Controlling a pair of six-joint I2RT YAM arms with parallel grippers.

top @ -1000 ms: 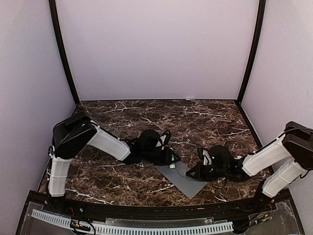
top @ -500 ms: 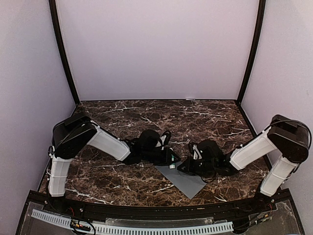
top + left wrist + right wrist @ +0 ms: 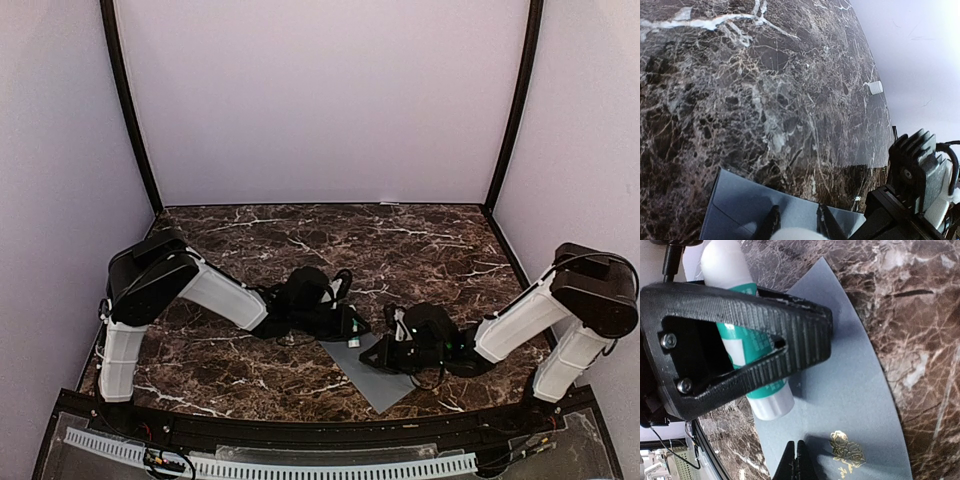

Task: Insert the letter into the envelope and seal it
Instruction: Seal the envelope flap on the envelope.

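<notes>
My feeds show a dark brown marble desk (image 3: 400, 240), white-veined and glossy, closed in by plain lilac walls (image 3: 320, 100). A glue stick (image 3: 765, 402), a smooth white tube with a teal label, stands between the two sets of jaws. My left jaws are clamped on that tube, its white end over the envelope (image 3: 855, 390); I cannot tell whether it touches. My right jaws are pressed together with nothing between them, their tips down on the envelope just beside the tube. The envelope lies flat beneath both. It is matte slate-grey paper, with a small gold emblem (image 3: 846, 452) next to the right tips.
</notes>
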